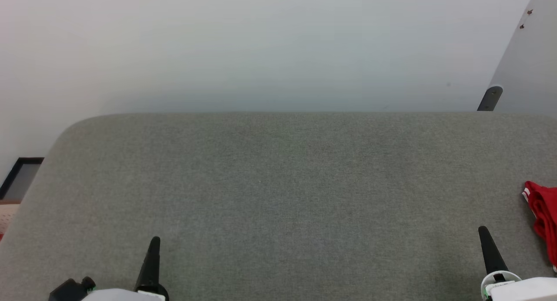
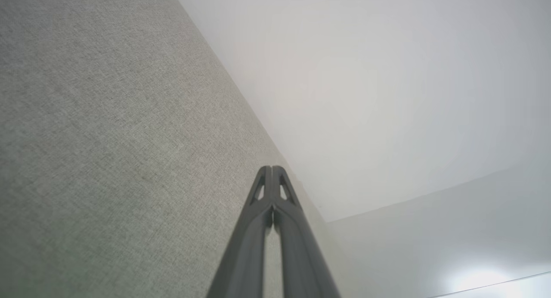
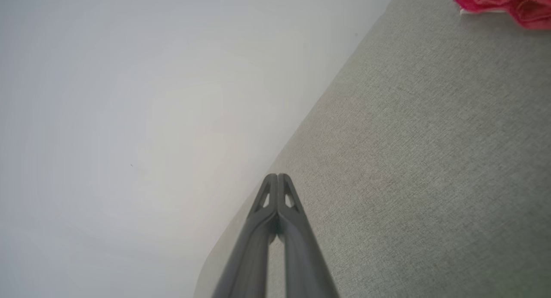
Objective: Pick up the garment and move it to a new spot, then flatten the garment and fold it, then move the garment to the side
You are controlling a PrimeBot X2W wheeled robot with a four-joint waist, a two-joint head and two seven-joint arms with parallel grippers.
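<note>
White wall (image 1: 261, 48) behind, grey woven-fabric tabletop (image 1: 278, 183) with a rounded far-left corner.

Left end effector (image 1: 155, 241) sits at 7 o'clock in the head view, right end effector (image 1: 482, 229) at 5 o'clock. Both point to 12 and both are closed with nothing between the fingers. The wrist views confirm it: left tips (image 2: 272, 169) pressed together over bare fabric, right tips (image 3: 277, 176) the same. My read is that this is a parked, symmetric pose, low and wide apart, which leaves the middle of the tabletop open as working area.

Garment (image 1: 543, 216) is at the 3 o'clock edge of the head view. It's bunched red cloth with a bit of white stripe, cut off by the frame. It lies at roughly 2 o'clock from the right end effector, near but not touching. In the right wrist view it sits at 1 o'clock (image 3: 508, 3), well ahead of the tips. It is far across the tabletop from the left end effector.

Stage is ambiguous. A shirt off to the side with both end effectors empty fits a pile waiting for pickup, and equally one already set aside. Too little cloth is in frame to tell whether it's folded.
</note>
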